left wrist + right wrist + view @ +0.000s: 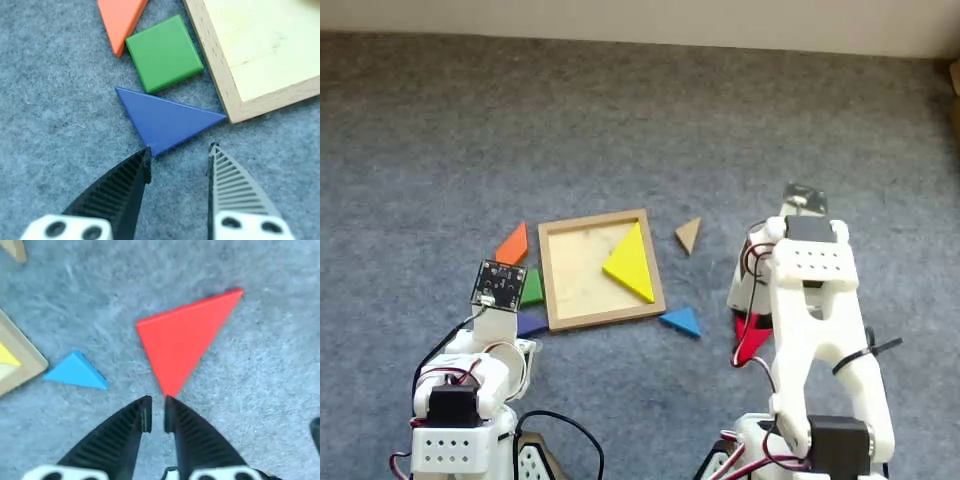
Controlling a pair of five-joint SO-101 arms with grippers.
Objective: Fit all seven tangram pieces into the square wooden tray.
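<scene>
- The left fingers [120, 192] stand well open, one black and one grey, with nothing between them. The black tip sits just at the near corner of the dark blue triangle [167, 120].
- The right fingers [122, 432] are almost shut, with only a thin slit between them, and they hold nothing. The sharp corner of the red triangle [182, 337] lies just ahead of their tips, flat on the grey felt worktop [620, 120].
- The dark blue triangle lies flat. One of its corners is just beside the wooden tray's [212, 55] outer corner, and the green square [164, 52] lies just beyond its long edge.
- The orange parallelogram [120, 20] lies next to the green square. Both are outside the tray on the left arm's side.
- The tray's rim [600, 222] sits slightly turned on the worktop. The yellow triangle [630, 262] lies inside it with one edge along the rim on the right arm's side. The rest of the tray floor is bare wood.
- The light blue triangle [681, 320] lies near the tray's near corner, between the tray and the red triangle.
- The tan triangle [688, 235] lies just off the tray's far corner, apart from the rim.
- A wide stretch of open felt runs beyond the tray's far edge.
</scene>
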